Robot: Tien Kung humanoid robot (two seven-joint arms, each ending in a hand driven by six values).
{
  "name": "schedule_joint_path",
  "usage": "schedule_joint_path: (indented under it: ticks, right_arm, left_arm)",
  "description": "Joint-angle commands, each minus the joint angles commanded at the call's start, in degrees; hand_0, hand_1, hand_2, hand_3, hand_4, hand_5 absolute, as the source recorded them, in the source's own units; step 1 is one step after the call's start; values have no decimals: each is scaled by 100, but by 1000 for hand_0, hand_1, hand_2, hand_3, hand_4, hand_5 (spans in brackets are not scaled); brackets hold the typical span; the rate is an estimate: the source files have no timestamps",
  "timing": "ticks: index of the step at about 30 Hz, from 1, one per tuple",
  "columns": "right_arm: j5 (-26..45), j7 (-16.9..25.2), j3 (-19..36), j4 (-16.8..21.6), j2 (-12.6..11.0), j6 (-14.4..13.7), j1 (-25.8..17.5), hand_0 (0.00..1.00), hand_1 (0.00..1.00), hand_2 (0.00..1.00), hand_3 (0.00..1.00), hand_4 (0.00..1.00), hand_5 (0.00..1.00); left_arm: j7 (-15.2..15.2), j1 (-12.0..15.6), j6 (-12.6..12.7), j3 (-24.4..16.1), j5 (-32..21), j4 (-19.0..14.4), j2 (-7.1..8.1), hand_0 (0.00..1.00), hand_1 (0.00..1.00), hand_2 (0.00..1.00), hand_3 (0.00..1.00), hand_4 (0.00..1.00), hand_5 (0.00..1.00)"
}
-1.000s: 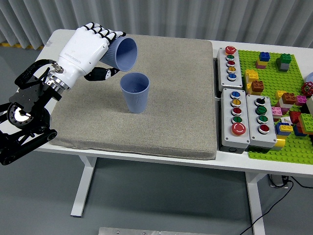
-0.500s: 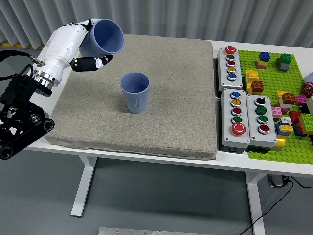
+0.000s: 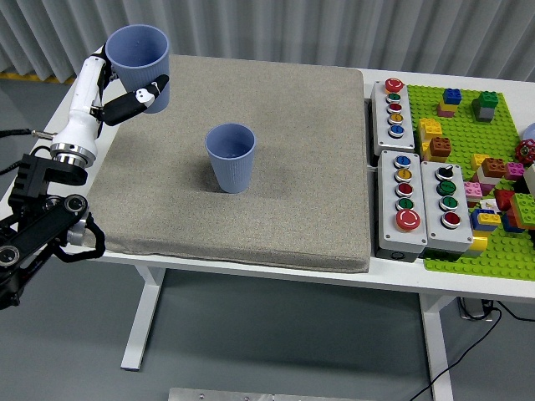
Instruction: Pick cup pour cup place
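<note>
held cup [image 3: 138, 55] upright, raised at 10 o'clock over mat [image 3: 292, 125] corner | left hand [image 3: 117, 92] wrapped around it | second cup [image 3: 231, 157] upright mid-mat, at 4 o'clock from held one | risk: landing on mat edge, tipping over

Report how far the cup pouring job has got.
Done, by the look of it: the pick, and likely the pour, since the held cup is upright and off to the far left of the second cup, which stands on the grey mat. In hand: the left robot hand grips the held cup above the mat's far left corner. Left: setting it down and letting go.
</note>
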Motion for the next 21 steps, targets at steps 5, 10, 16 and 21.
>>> schedule_joint_path:
  ticks: [5,10,16,21]
  right_arm:
    - [-30,-2,20,0,5,4,5,698,695,628,619,178,337]
    - [-28,-2,13,0,12,7,7,698,696,628,619,177,339]
    - [-60,-7,18,0,20,18,3,698,696,629,618,177,337]
    - [-102,-10,18,0,27,33,-2,698,696,628,618,177,333]
  left_arm:
    - [-34,161,250,44,-548,238,-288,677,575,574,591,533,64]
    - [-130,321,597,-9,205,569,-663,675,578,576,591,531,68]
    - [-277,469,597,-52,927,824,-996,679,585,579,593,541,88]
    - [-577,710,597,-227,882,1165,-1284,679,585,578,588,545,94]
